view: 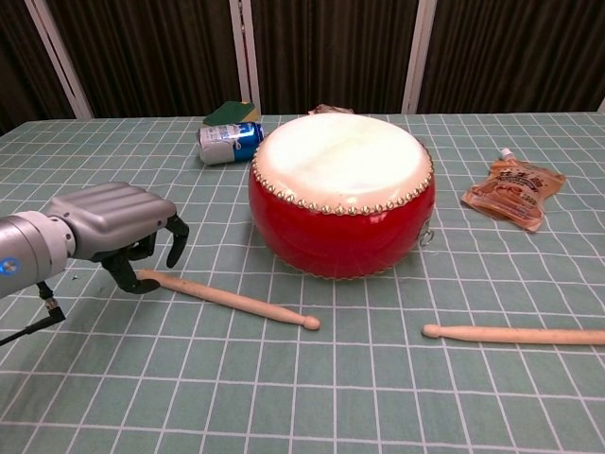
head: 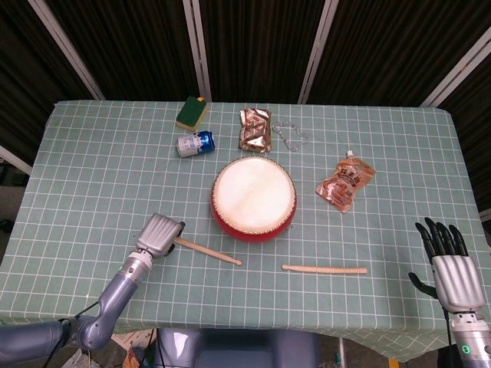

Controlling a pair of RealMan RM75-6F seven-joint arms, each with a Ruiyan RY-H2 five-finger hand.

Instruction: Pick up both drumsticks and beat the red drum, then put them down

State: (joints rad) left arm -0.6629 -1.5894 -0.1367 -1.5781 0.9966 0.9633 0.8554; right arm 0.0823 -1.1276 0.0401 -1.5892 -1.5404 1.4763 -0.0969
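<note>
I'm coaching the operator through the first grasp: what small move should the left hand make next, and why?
Probably lower a little and close the fingers around the butt end of the left drumstick. The left hand hovers over that end with fingers curled but apart, holding nothing, and the stick lies flat on the table. The right hand waits open, well off the right drumstick.

Head view: high above, looking steeply down on whole worktop (head: 92, 153). Chest view: low, close, facing forward. Shared: red drum (head: 253, 199), both drumsticks.
</note>
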